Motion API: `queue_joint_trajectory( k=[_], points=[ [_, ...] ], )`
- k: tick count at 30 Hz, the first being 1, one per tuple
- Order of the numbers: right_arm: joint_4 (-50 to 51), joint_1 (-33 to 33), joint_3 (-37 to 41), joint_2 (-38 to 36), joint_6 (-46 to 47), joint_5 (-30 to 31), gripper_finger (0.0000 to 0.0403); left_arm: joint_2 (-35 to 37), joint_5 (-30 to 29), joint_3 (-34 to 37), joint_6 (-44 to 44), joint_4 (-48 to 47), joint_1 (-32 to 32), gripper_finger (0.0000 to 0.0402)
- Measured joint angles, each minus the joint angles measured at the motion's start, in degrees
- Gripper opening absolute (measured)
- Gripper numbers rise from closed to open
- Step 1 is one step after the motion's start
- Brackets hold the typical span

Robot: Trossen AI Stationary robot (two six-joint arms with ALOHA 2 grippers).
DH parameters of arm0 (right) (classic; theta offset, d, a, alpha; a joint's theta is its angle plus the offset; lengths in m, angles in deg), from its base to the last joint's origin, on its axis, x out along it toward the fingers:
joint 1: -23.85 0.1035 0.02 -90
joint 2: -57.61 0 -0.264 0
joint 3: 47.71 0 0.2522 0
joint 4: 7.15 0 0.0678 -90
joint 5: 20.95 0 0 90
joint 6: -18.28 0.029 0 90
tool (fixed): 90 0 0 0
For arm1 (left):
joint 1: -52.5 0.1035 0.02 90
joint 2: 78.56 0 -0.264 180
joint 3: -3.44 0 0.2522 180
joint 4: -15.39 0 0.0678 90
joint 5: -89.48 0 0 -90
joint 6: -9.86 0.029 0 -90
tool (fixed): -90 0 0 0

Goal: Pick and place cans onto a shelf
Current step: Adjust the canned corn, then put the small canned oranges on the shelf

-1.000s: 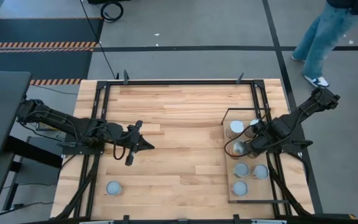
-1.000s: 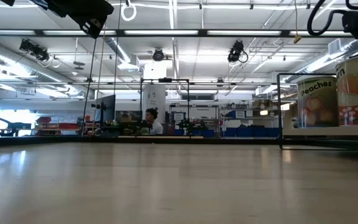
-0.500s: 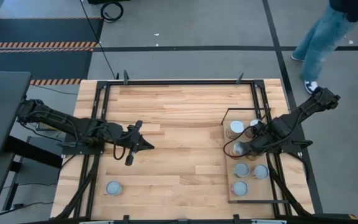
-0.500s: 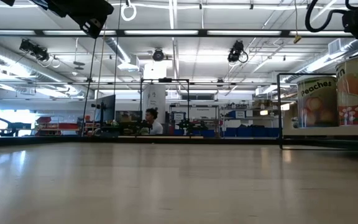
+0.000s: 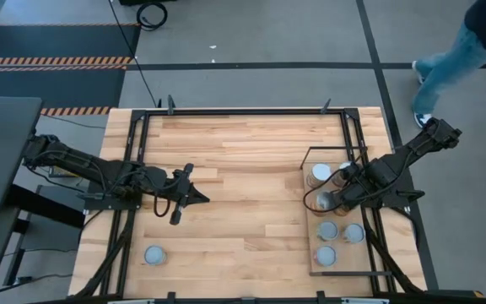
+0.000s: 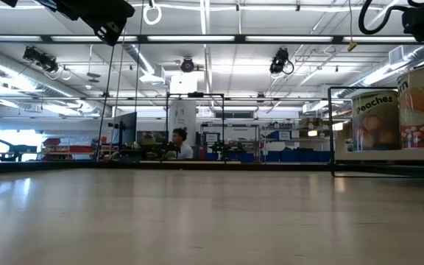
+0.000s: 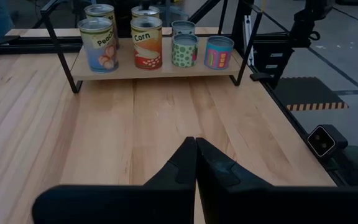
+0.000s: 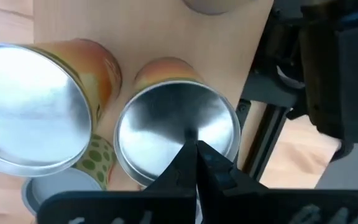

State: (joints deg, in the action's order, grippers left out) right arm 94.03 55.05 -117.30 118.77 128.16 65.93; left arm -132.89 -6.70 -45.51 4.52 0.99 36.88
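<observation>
Right gripper [image 5: 334,197] sits over the far half of the shelf [image 5: 313,253] at the right side of the surface [image 5: 243,152]; in the right wrist view its fingers [image 8: 194,163] are pressed together, tips just above a silver can top [image 8: 178,127], grasping nothing. Left gripper [image 5: 182,196] hovers mid-left over bare wood, fingers [image 7: 194,165] also clenched and empty. Shelf holds seven cans: two at the far end [image 5: 320,174], one beside the right gripper [image 5: 323,202], three at the near end [image 5: 328,230]. Left wrist view reads some labels: Peaches [image 7: 97,45] and Corn [image 7: 146,42] in front, a green dotted can [image 7: 184,50] and a striped one [image 7: 219,52] beside them, three more behind. One blue-grey can [image 5: 154,255] stands alone on the surface, near-left corner, well apart from the shelf and both arms. Low view shows the Peaches can [image 6: 375,120] on the shelf at right. A person [image 5: 467,51] is on the floor past the far-right corner.
</observation>
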Motion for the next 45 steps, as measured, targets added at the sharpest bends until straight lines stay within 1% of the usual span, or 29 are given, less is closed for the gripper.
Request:
queue_joint_trajectory(
  k=[2, 4, 9, 17, 25, 34, 38, 43, 45],
  points=[
    [-0.7, 0.0, 0.2, 0.0, 0.0, 1.7, 0.0002, 0.0, 0.0, 0.0, 0.0, 0.0, 0.0, 0.0011],
    [-1.6, 0.0, 1.1, 0.1, -0.1, 2.2, 0.0002, 0.0, 0.0, 0.0, 0.0, 0.0, 0.0, 0.0011],
    [-2.5, 0.0, 1.9, 0.0, -0.1, 1.0, 0.0002, 0.0, 0.0, 0.0, 0.0, 0.0, 0.0, 0.0011],
    [-0.5, 0.0, 1.6, -0.1, 0.5, -1.0, 0.0002, 0.0, 0.0, 0.0, 0.0, -0.1, 0.0, 0.0011],
    [-0.6, 0.0, 1.6, -0.1, 0.5, 0.1, 0.0003, 0.0, 0.0, 0.0, 0.0, -0.1, 0.0, 0.0011],
    [-0.8, 0.0, 1.5, -0.1, 1.0, 0.0, 0.0003, 0.0, 0.0, 0.0, 0.5, -0.1, 0.0, 0.0011],
    [-1.1, 0.0, -0.8, 0.0, 1.0, 1.1, 0.0003, 0.0, 0.0, 0.0, 1.3, -0.1, 0.0, 0.0011],
    [2.6, 0.0, -6.8, 0.0, 1.7, 3.8, 0.0003, 0.0, 0.0, 0.0, 2.1, 0.0, 0.0, 0.0011],
    [2.4, 0.0, -9.0, -0.2, 2.0, 6.2, 0.0003, 0.0, 0.0, 0.0, 2.2, 0.0, 0.0, 0.0011]
  ],
)
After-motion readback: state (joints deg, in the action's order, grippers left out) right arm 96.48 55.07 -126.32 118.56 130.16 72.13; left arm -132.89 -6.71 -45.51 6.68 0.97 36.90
